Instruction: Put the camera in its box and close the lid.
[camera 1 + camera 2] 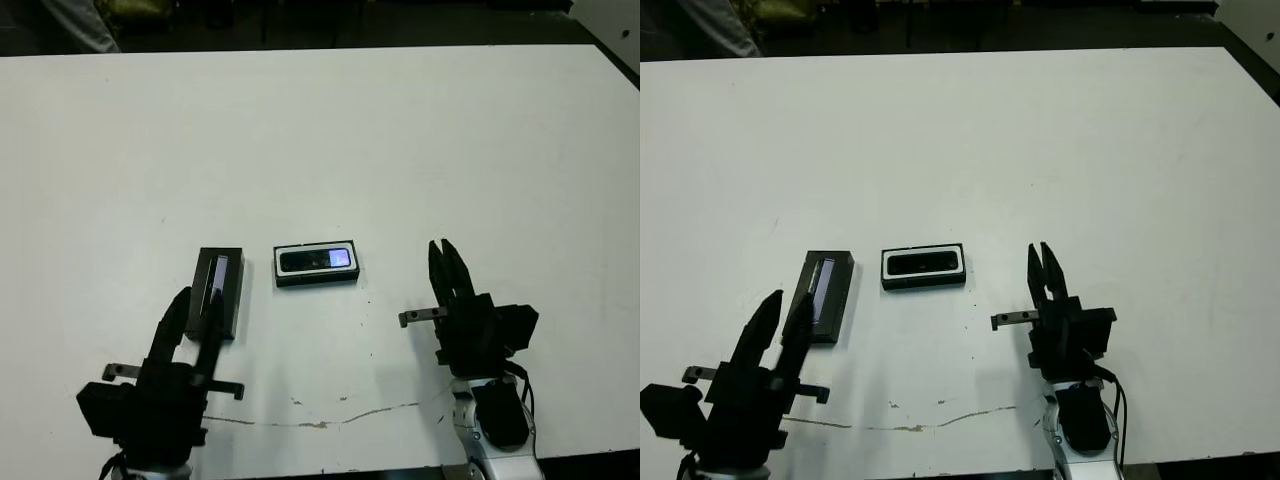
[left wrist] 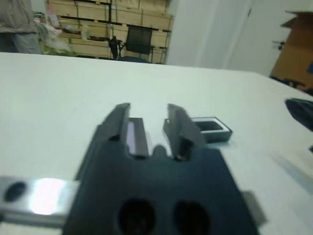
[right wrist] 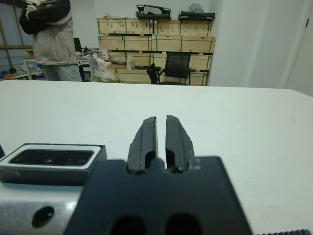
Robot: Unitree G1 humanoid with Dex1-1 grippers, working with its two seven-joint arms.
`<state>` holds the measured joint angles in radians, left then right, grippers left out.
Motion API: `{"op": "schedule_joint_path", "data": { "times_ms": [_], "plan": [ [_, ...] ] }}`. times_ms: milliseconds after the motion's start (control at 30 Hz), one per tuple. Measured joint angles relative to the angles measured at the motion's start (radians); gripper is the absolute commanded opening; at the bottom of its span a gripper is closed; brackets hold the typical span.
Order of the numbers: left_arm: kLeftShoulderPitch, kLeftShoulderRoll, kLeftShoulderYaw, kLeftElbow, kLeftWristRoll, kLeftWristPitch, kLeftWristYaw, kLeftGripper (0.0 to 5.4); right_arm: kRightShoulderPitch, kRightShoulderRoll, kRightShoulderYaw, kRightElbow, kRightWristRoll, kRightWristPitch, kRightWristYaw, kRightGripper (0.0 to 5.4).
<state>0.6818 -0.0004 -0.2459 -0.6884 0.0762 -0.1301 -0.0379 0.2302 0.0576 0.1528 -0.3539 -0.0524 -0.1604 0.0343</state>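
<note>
Left tool (image 1: pixel 195 305) spread above lid (image 1: pixel 221 290) (right tool (image 3: pixel 161 129) nearly pressed together); a skewed grasp could nudge lid into box (image 1: pixel 316 264).

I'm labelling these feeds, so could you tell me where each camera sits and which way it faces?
Eye views: on the head, looking down at the table; both grippers show, left gripper, right gripper.
Left wrist: along its open fingers toward the lid.
Right wrist: along its nearly shut fingers, past the box.
All views share the box.
</note>
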Motion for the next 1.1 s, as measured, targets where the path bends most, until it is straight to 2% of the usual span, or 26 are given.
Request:
{"op": "schedule_joint_path", "data": {
  "times_ms": [133, 367, 533, 867, 1100],
  "plan": [
    [0.000, 0.000, -0.010, -0.032, 0.069, 0.113, 0.024, 3.70, -0.008, 0.001, 0.000, 0.019, 0.001, -0.003, -0.001, 0.00],
    [-0.005, -0.002, -0.004, 0.011, 0.141, 0.145, 0.093, 5.37, -0.017, 0.000, 0.000, 0.042, 0.001, -0.022, -0.004, 0.00],
    [-0.038, -0.018, 0.009, 0.011, 0.152, 0.207, 0.124, 5.37, -0.017, -0.002, 0.006, 0.039, -0.010, -0.020, -0.007, 0.00],
    [-0.097, -0.048, 0.024, 0.007, 0.073, 0.304, 0.131, 5.37, -0.017, -0.004, 0.008, 0.033, -0.011, -0.013, -0.006, 0.00],
    [-0.133, -0.037, 0.042, -0.060, 0.021, 0.440, 0.079, 5.37, -0.017, 0.004, 0.026, 0.060, 0.016, -0.025, -0.005, 0.00]
  ]
}}
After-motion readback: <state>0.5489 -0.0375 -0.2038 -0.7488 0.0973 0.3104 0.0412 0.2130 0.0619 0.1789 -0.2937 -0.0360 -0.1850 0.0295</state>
